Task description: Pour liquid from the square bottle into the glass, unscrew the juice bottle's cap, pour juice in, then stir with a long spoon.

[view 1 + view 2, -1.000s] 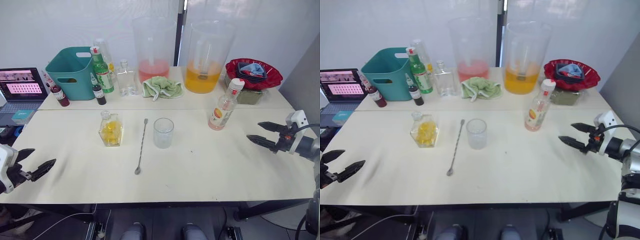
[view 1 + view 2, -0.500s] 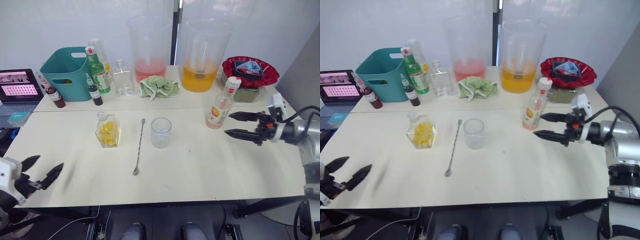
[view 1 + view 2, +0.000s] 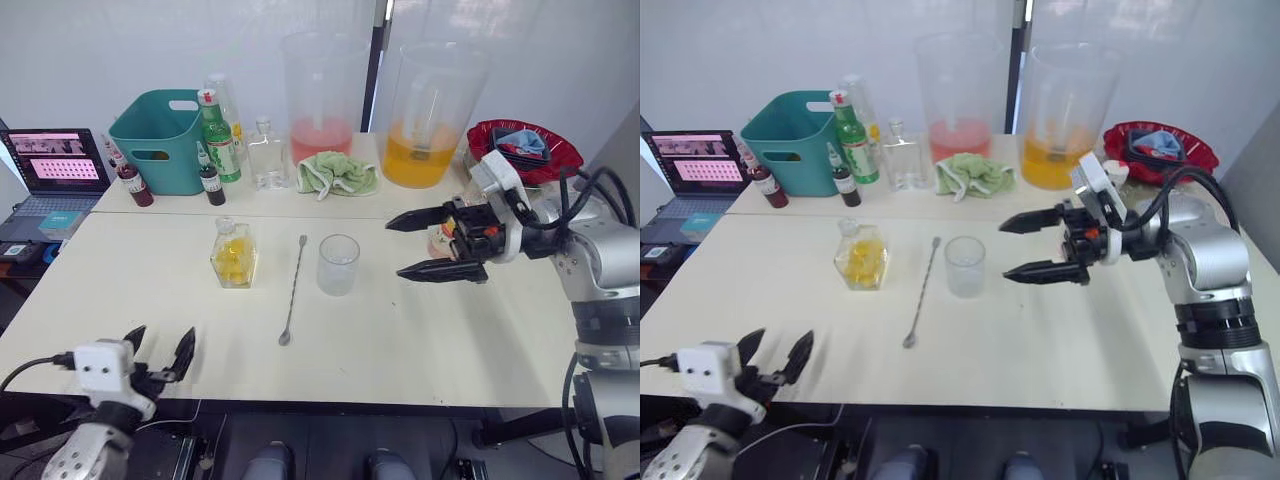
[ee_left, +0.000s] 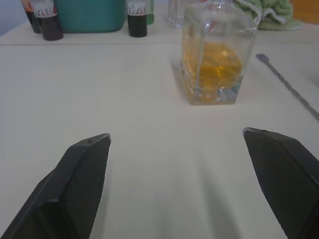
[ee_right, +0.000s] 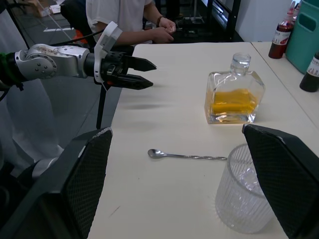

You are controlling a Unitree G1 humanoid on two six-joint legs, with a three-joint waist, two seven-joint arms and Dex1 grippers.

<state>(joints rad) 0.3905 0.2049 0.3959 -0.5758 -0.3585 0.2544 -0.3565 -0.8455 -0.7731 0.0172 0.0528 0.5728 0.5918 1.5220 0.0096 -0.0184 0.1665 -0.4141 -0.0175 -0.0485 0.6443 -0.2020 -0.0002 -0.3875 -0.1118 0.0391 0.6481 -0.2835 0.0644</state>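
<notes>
I see the glass [image 3: 338,264] mid-table, my landmark. The square bottle [image 3: 234,256] with amber liquid stands to its left, and the long spoon [image 3: 293,302] lies between them. My right gripper [image 3: 428,243] hovers just right of the glass with fingers spread and empty, hiding most of the juice bottle [image 3: 1114,176]. My left gripper [image 3: 160,350], also released, sits at the near table edge, well apart from the glass.
</notes>
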